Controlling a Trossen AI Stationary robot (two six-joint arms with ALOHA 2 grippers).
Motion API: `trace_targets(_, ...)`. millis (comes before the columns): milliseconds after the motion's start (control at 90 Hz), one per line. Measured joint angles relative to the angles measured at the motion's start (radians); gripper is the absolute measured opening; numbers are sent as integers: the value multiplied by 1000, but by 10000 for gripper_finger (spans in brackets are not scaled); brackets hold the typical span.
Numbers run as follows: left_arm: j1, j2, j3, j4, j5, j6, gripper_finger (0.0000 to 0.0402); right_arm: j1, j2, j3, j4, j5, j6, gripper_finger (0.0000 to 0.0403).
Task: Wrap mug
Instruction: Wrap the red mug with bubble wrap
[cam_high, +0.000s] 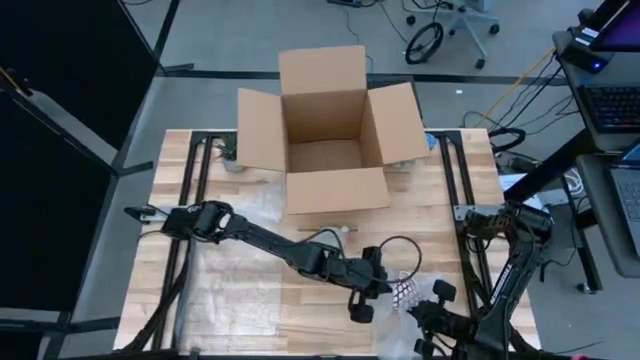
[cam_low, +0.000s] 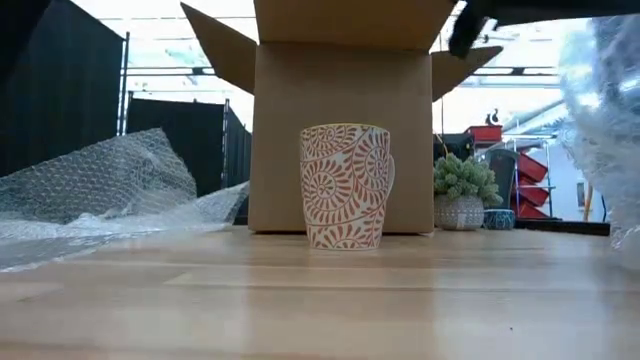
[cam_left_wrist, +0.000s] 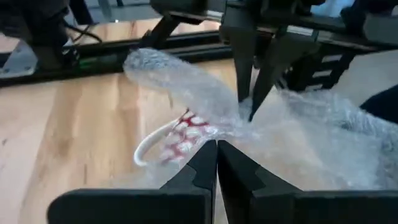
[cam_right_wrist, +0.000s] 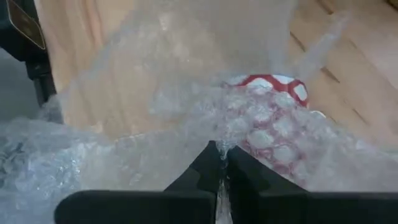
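The left arm stretches low across the counter (cam_high: 240, 300), its gripper (cam_left_wrist: 217, 152) clenched on the bubble wrap (cam_left_wrist: 205, 93). The right gripper (cam_right_wrist: 221, 155) is likewise pinched on the wrap over the mug (cam_right_wrist: 273, 118), which lies at the counter's near right. It is red with a white spot pattern and a white handle.

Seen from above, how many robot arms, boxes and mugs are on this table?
Robot arms: 2, with left gripper and right gripper shut on bubble wrap over a mug
Cardboard box: 1
Mug: 2
Total: 5
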Motion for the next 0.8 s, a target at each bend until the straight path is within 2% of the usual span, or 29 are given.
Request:
trace_targets(156, 3, -39, -1, -182, -79, -10, 0, 0, 4, 0, -6, -28, 1, 0)
trace_targets(278, 13, -33, -10, -257, -86, -32, 0, 0, 4, 0, -5, -42, 5, 0)
trace_targets(500, 45, 61, -47, -115, -50, -52, 0, 0, 4, 1, -20, -70, 6, 0)
trace_targets(622, 66, 115, -45, 25, 79, -53, 0, 0, 4, 1, -45, -78, 25, 0)
trace_targets(800, 74, 161, -47, 171, 162, -68, 0, -4, 5, -29, -41, -129, 29, 0)
